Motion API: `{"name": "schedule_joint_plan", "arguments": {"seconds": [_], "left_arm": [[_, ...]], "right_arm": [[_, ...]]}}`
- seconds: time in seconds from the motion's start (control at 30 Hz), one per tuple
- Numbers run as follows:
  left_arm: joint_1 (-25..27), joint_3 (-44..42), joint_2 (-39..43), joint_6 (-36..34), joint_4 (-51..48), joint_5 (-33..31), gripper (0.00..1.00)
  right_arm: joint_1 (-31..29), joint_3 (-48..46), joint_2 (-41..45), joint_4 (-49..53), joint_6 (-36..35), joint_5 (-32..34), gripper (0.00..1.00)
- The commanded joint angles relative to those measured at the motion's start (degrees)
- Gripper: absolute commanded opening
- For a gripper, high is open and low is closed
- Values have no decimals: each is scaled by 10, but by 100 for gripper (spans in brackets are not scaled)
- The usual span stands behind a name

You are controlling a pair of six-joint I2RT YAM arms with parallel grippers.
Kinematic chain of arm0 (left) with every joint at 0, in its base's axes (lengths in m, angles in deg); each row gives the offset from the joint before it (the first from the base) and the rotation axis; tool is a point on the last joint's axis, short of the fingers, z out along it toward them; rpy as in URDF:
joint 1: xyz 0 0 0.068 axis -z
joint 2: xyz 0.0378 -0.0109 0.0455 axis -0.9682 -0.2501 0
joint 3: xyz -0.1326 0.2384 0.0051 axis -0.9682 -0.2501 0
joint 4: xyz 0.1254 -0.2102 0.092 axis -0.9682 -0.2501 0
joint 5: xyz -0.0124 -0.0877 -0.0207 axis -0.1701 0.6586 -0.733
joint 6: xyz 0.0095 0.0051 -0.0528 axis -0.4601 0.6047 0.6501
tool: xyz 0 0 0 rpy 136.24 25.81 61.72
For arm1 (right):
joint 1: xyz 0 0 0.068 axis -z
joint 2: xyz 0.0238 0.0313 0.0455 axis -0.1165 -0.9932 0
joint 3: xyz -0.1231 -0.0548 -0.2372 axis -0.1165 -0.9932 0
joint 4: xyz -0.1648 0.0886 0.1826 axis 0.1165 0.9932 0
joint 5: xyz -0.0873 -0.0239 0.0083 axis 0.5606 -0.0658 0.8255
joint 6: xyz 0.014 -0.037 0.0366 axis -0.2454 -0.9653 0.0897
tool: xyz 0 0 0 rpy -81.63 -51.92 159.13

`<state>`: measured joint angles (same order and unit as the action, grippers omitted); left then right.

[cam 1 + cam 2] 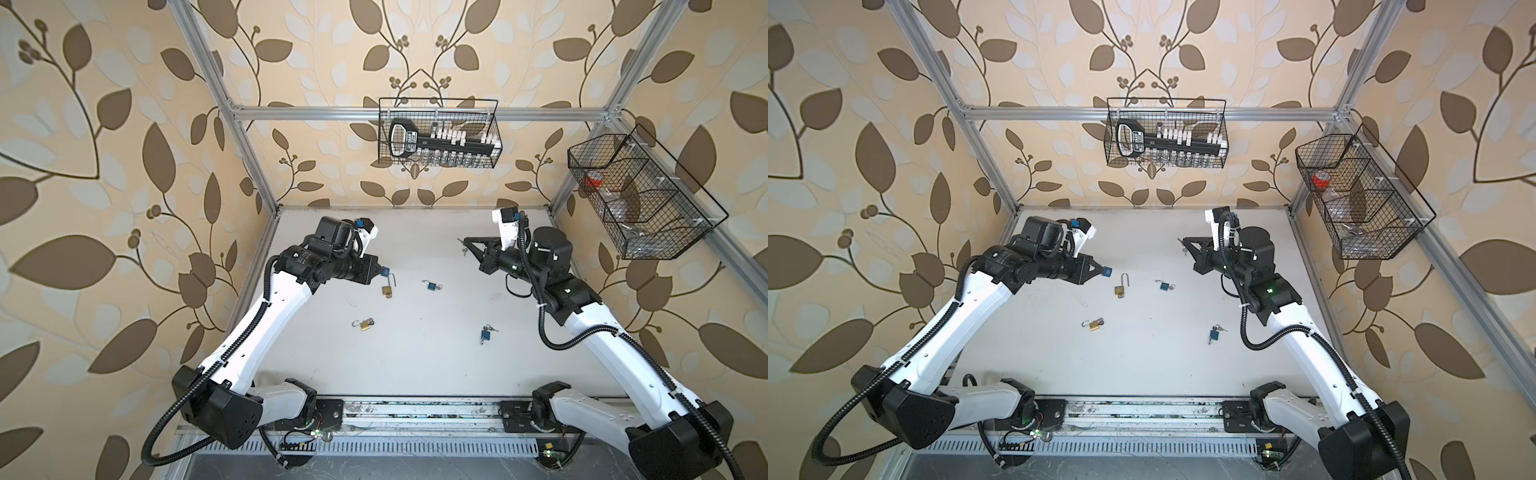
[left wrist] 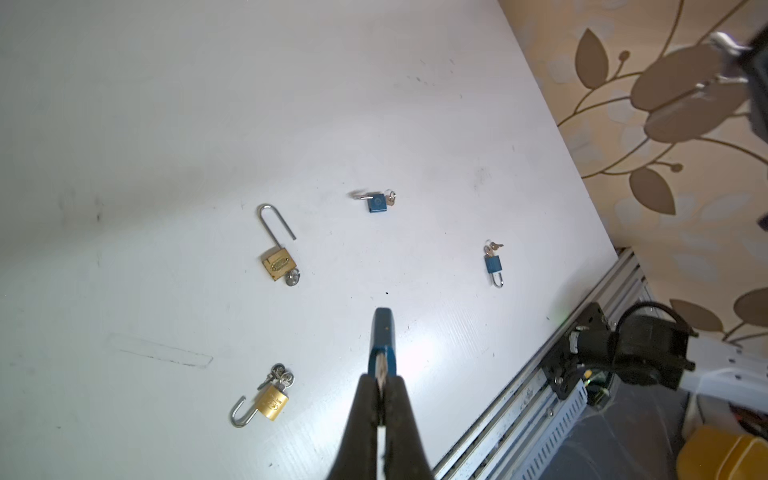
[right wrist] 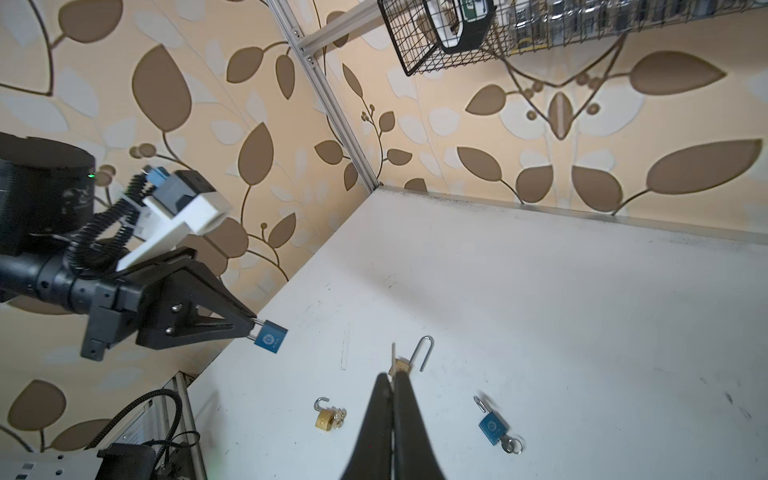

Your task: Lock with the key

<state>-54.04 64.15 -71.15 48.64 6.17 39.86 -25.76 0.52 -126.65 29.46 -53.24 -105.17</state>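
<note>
Jaws both clamped tight: left gripper [image 3: 250, 321] pinches the blue padlock [image 3: 271, 337] by its shackle [image 3: 257, 328], mid-left in both top views, though only the right wrist view shows that grip clearly. Right gripper [image 1: 460, 242] nips a small key [image 3: 393, 355], upper middle of the table [image 1: 415, 353].

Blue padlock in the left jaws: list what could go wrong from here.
1. The left jaws pinch only the shackle of the blue padlock; its body sticks out free and may swivel when the key pushes in.
2. The right jaws grip the small key at their tips; it could slip or twist.
</note>
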Motion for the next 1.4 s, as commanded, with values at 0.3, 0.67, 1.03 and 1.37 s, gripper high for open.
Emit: {"name": "schedule_joint_plan", "arguments": {"seconds": [0.3,0.67,1.03,1.37], "left_arm": [[-46,-135,-32,188,228,111,0],[78,-109,-114,-7,123,181,0],[217,110,-351,-216,-49,183,0],[232,196,-446,-331,-181,126,0]], "right_arm": [[-157,-46,-39,1,-45,102,0],[-87,-119,11,-20,50,134,0],[107,-212,119,26,142,51,0],[108,-217,120,35,137,41,0]]}}
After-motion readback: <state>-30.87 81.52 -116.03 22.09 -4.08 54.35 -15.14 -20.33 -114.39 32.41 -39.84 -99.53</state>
